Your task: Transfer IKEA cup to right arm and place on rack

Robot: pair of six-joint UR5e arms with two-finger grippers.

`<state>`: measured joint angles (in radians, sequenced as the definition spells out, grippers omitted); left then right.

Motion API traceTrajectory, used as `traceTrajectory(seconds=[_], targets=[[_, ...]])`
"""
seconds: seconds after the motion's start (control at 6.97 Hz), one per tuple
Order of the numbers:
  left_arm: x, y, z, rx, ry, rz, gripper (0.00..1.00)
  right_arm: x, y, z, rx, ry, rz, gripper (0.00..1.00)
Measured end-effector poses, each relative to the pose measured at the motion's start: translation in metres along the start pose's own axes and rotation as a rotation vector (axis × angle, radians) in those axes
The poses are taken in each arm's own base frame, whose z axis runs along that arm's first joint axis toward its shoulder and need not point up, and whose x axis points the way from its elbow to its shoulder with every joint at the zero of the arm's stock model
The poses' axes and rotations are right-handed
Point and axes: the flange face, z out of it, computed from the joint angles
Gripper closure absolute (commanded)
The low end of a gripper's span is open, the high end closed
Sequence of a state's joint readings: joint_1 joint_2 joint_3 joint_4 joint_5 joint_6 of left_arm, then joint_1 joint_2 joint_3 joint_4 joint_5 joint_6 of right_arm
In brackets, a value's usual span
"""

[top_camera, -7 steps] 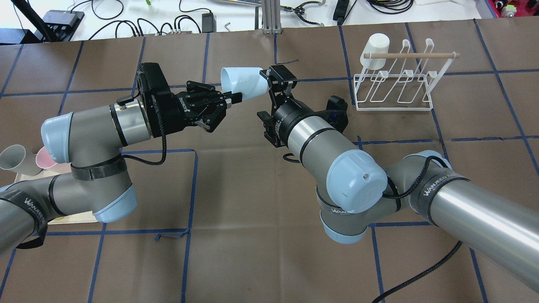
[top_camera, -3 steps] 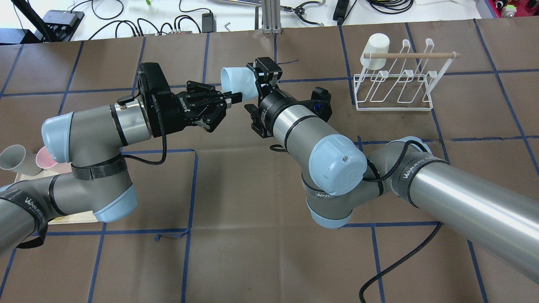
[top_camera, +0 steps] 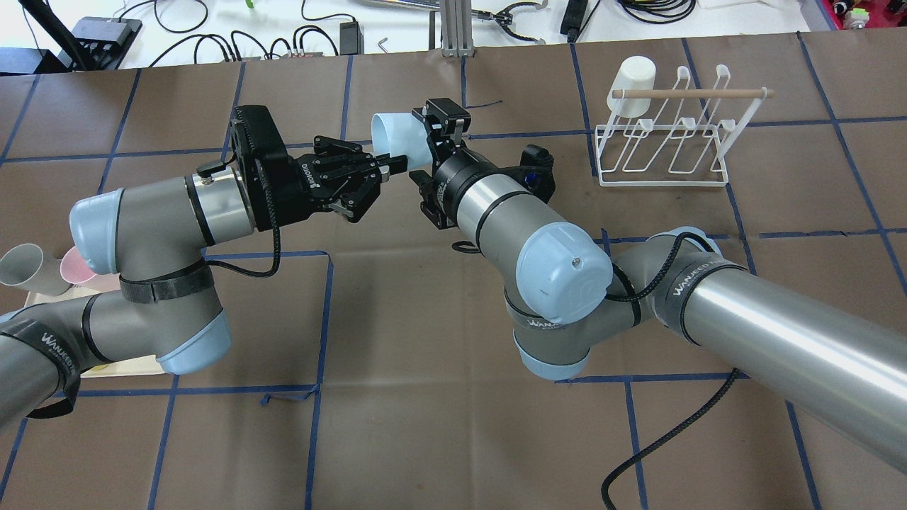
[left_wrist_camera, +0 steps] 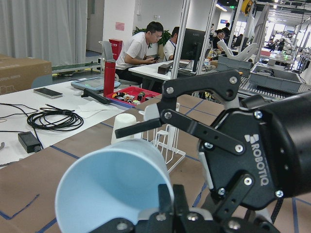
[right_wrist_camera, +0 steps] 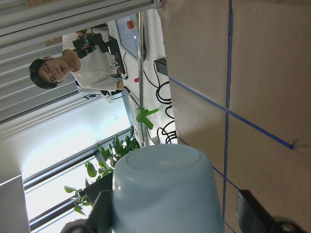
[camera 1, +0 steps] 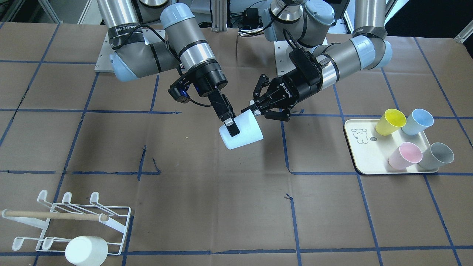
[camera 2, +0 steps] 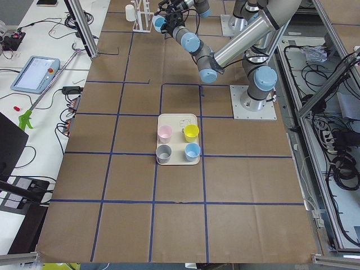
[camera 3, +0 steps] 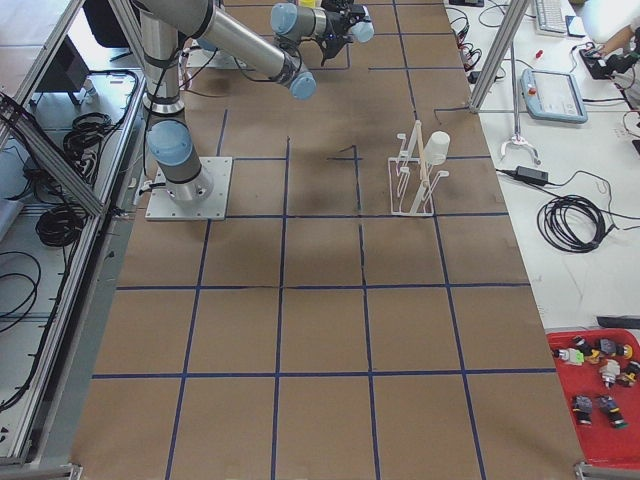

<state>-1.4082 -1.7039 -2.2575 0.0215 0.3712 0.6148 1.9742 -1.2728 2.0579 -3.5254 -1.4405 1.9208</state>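
Pale blue plastic cup [camera 1: 244,133] lies sideways above the table, rim pinched tight by the black left gripper [camera 1: 250,109]. Black right gripper [camera 1: 233,130] jaws stand apart, straddling its base end.

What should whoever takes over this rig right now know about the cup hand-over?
The left gripper is shut on the rim of the light blue cup, holding it in the air on its side.
The right gripper is open; its fingers straddle the cup's base end, not yet clamped.
The rack stands on the robot's right with one white cup on it.
Done: cup lifted and presented.
Left to do: close right, release left, hang the cup on the rack.
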Motion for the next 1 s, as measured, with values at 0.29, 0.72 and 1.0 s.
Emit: traceTrajectory(seconds=[0.29,0.72,1.0], targets=[[0.0,-0.0008,-0.0002,0.0,-0.001,0.002,0.66,-0.0005,0.0005,0.0,-0.005,-0.002,-0.004,0.58],[-0.0001,-0.0028,-0.0009,0.002,-0.003,-0.017,0.04,-0.0004,0.0009,-0.0006,-0.006,-0.002,-0.007,0.63],[-0.0004,-0.004,-0.0019,0.004,-0.004,-0.044,0.02,-0.001,0.0006,-0.0006,-0.005,-0.002,-0.007,0.71]])
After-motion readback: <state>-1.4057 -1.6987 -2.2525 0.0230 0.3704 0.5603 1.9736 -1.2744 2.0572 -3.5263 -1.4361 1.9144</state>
